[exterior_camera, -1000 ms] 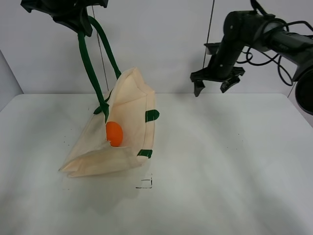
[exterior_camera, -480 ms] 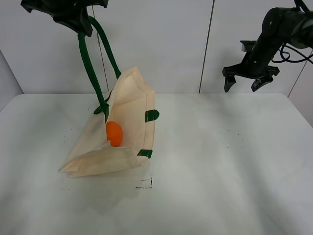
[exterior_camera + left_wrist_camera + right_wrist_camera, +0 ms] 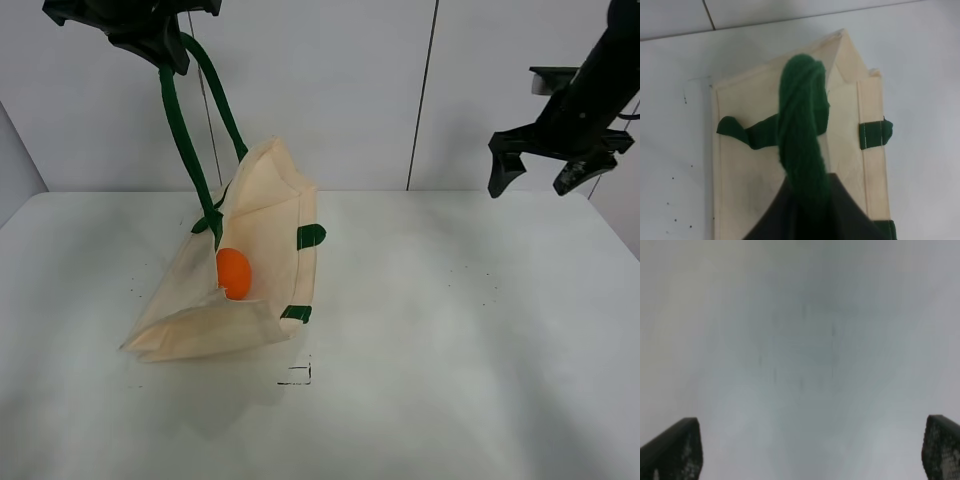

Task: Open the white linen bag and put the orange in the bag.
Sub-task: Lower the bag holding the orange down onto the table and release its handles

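The white linen bag (image 3: 255, 270) stands half lifted on the table, its mouth held open. Its dark green strap (image 3: 185, 130) runs up to my left gripper (image 3: 160, 45), which is shut on it high at the top left. The orange (image 3: 233, 272) lies inside the bag's open mouth. In the left wrist view the strap (image 3: 802, 140) hangs from the jaws down to the bag (image 3: 765, 165); the orange is hidden there. My right gripper (image 3: 540, 170) is open and empty, high at the far right, away from the bag. Its fingertips (image 3: 670, 450) show apart over blurred table.
The white table (image 3: 450, 330) spreads to the right and front of the bag. A small black square mark (image 3: 297, 375) lies just in front of the bag. A wall of pale panels stands behind.
My right arm has swung to the right and away from the bag, gripper open and empty. The left gripper, bag and orange have not moved.
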Robot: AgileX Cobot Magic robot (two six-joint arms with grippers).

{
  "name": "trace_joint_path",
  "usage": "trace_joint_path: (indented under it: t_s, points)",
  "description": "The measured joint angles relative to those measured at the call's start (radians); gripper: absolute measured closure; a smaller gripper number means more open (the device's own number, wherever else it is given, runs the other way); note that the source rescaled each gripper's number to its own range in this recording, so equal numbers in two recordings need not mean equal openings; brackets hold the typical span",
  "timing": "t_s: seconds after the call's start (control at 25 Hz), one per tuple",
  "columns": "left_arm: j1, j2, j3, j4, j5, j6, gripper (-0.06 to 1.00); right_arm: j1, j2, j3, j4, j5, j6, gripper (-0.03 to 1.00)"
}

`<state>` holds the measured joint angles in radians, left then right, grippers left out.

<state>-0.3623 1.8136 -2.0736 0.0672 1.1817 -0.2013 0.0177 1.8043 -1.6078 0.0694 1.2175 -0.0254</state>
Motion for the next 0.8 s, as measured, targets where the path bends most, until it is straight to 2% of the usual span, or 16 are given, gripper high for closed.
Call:
trace_joint_path:
  t_s: [0.52, 0.8]
  points:
    - [0.0, 0.0, 0.0, 0.0, 0.0, 0.0, 0.94, 0.0, -0.857, 0.771, 0.0, 0.004, -0.009, -0.03]
    - [0.0, 0.0, 0.0, 0.0, 0.0, 0.0, 0.94, 0.0, -1.369, 1.057, 0.0, -0.124, -0.034, -0.03]
